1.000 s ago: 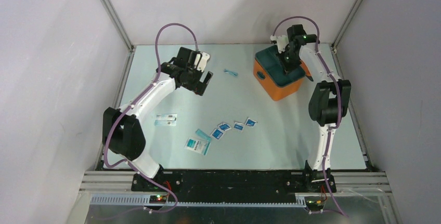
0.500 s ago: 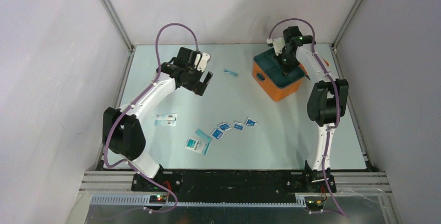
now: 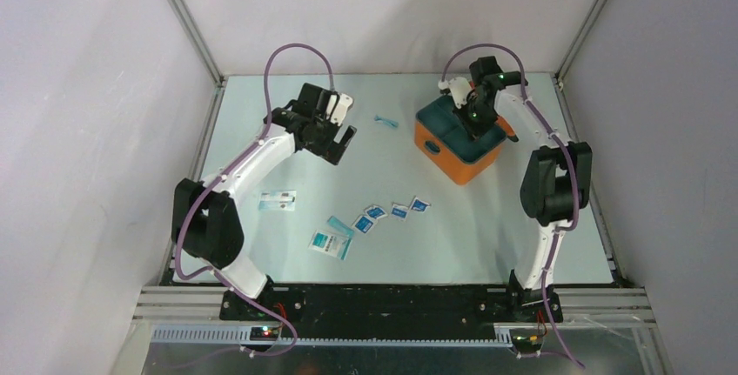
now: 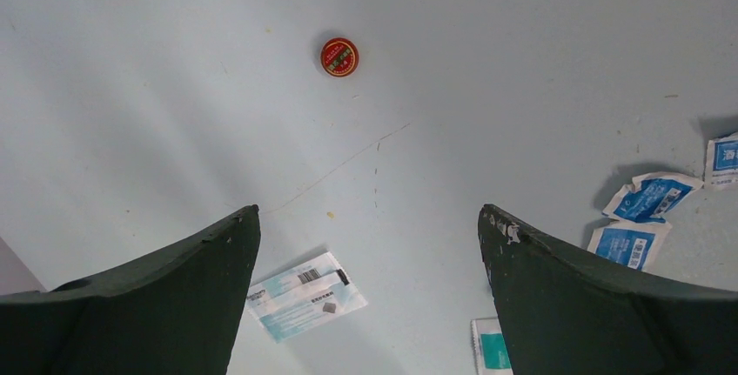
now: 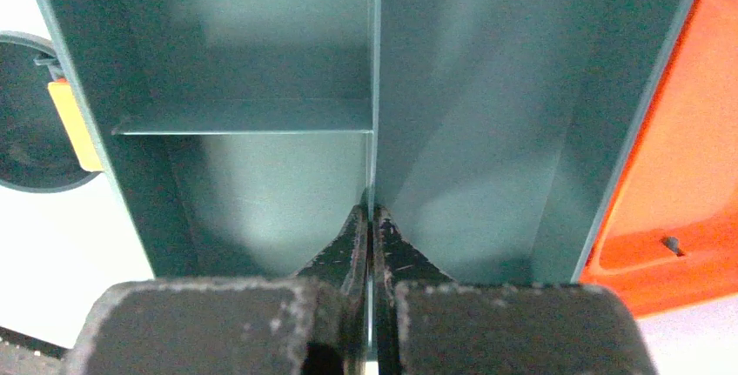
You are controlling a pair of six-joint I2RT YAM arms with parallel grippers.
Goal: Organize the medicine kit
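The boxy orange plastic medicine kit (image 3: 446, 150) is sitting open on the far right part of the pale table (image 3: 487, 218), turned corner-on to the arms, with its dark teal divided tray insert (image 5: 470, 88) facing up. The right gripper (image 5: 372, 216) is reaching straight down into that tray and pinching the thin central divider wall (image 5: 374, 62) between its closed fingers, so the kit is lying directly beneath and around the tool.

The case is looking rigid, hollow and probably light, and its smooth base is likely to slide on the table rather than tip. The divider is a handy but slender hold. It may flex, or the insert may lift out of the orange shell, so the outer rim would be the sturdier place to grasp.

The left gripper (image 4: 368, 211) is hovering over the table's far left, jaws spread wide and empty, well apart from the kit. It is above a small round red tin (image 4: 339, 56) and near blue-white sachets (image 4: 648, 197).
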